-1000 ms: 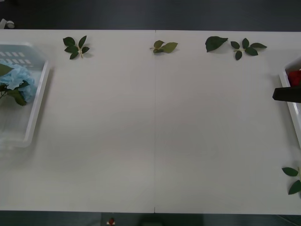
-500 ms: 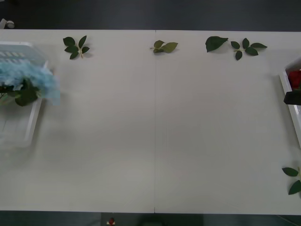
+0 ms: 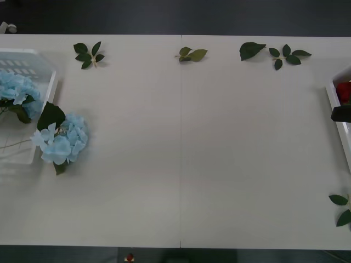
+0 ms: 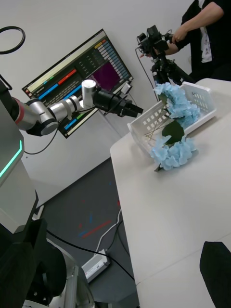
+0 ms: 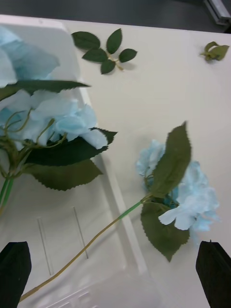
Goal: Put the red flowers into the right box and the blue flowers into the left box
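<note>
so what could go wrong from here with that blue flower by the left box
One blue flower head lies on the table outside the left box, with only its stem crossing the rim. Left that way, the sorting stays unfinished, and the head's weight might drag the stem out. The left gripper hangs off to the left of it with fingers open; a careless regrasp could snag the other blue flowers.

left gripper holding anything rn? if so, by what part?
Nothing. Left gripper is open above the left box; the blue flower lies with its head on the table, stem over the rim.
</note>
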### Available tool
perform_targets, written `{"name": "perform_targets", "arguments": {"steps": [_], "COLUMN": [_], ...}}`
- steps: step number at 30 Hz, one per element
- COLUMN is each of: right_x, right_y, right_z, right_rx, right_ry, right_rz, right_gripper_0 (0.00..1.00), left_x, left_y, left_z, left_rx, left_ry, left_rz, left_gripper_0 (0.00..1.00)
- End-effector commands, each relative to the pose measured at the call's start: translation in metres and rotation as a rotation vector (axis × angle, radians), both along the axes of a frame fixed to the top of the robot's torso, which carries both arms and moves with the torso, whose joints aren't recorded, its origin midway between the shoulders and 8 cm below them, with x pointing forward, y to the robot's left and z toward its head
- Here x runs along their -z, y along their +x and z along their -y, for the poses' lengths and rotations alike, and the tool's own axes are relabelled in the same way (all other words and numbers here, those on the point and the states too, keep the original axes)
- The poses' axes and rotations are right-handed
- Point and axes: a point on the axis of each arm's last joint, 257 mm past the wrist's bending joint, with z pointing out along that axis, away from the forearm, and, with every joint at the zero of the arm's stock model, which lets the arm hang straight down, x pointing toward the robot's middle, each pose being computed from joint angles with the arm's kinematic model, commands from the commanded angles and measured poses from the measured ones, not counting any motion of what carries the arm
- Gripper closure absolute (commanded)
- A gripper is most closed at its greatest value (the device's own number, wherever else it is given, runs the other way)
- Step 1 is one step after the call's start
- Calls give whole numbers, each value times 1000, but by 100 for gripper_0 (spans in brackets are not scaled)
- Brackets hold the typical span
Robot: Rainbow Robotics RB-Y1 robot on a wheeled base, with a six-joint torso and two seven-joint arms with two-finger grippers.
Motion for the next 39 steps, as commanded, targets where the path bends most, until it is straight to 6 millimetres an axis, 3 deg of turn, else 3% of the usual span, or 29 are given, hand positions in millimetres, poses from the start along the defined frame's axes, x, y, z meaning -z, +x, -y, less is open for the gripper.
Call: {"name": "perform_targets", "arguments": {"steps": [1, 7, 10, 13, 17, 32, 39], "right_x": [-7, -7, -7, -7, -7, -7, -7], "right_y": [-2, -2, -2, -2, -2, -2, -2], "right_z": [-4, -4, -4, -4, -4, -4, -4], "right_rx": [-16, -16, -16, -16, -16, -16, -16], "right_ry": [6, 6, 6, 6, 6, 6, 6], "right_rz": [24, 24, 24, 24, 24, 24, 24], "right_gripper_0": [0, 0, 0, 0, 0, 0, 0], "left_x": [-47, -84, -105, -115, -112, -115, -119], "left_y": [-3, -13, -20, -29, -45, -127, -133], "left_z": [22, 91, 140, 184, 234, 371, 405], "left_rx": [148, 340, 418, 463, 515, 762, 808], "left_ry": [89, 85, 74, 32, -63, -364, -469], "left_rz": [44, 125, 202, 247, 237, 110, 89], "left_gripper_0": [0, 0, 0, 0, 0, 0, 0]}}
